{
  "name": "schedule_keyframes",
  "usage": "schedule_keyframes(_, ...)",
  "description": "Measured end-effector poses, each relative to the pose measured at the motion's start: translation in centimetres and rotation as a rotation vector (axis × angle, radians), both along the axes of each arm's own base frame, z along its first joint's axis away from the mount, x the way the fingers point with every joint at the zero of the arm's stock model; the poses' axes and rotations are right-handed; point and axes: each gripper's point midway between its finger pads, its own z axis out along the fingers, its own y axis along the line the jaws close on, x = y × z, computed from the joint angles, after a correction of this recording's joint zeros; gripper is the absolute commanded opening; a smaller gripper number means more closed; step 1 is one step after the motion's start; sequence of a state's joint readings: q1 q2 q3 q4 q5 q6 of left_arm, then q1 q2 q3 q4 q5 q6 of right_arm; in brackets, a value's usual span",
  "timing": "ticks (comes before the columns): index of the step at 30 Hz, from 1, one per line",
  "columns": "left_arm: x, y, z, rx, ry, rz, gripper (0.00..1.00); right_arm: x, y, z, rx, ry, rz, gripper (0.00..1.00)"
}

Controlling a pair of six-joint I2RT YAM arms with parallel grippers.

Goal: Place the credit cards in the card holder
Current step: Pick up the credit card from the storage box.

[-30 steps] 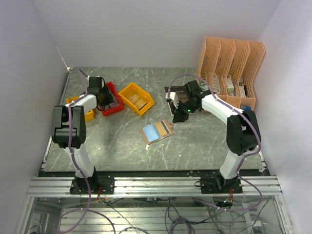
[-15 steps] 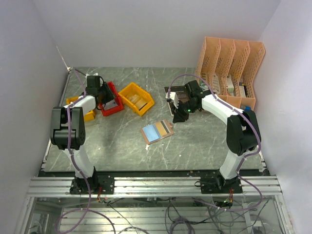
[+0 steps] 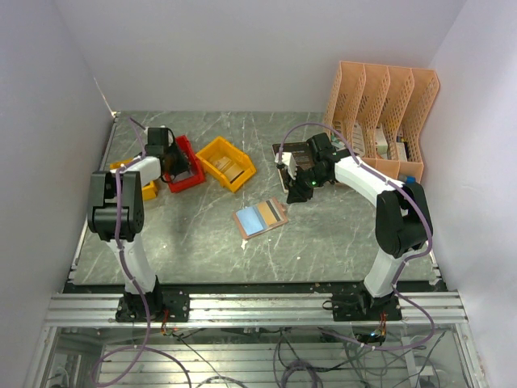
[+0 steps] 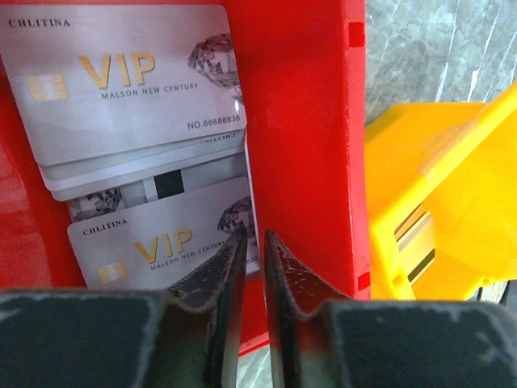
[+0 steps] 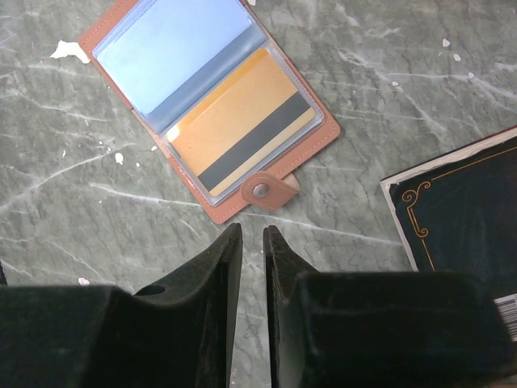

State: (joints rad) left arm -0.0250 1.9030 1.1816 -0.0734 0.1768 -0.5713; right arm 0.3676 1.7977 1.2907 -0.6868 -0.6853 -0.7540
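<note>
The tan-pink card holder (image 5: 216, 204) lies open on the table, also in the top view (image 3: 260, 218). It holds a light blue card (image 5: 170, 56) and an orange-gold card (image 5: 242, 129) behind clear sleeves. Several grey-silver VIP cards (image 4: 129, 81) lie stacked in the red bin (image 4: 299, 121). My left gripper (image 4: 254, 238) is over that bin, jaws shut to a thin gap, tips at the right edge of the lower silver card (image 4: 161, 242). My right gripper (image 5: 252, 232) is slightly open and empty, just short of the holder's snap tab (image 5: 260, 191).
A yellow bin (image 4: 436, 202) stands right of the red bin (image 3: 192, 152); a second yellow bin (image 3: 147, 191) sits by the left arm. A black book (image 5: 460, 210) lies right of the holder. The peach-orange file rack (image 3: 380, 113) stands at the back right.
The left arm shifted slightly left over the red bin and came back. The right arm and the card holder have not moved.
</note>
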Motion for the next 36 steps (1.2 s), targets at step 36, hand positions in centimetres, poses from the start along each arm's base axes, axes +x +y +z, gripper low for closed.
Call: schedule_keyframes(36, -8.9, -5.6, 16.3, -0.187, -0.478, -0.246, 0.07, -2.3, 2.6, 6.2, 0.304, 0.057, 0.079, 0.28)
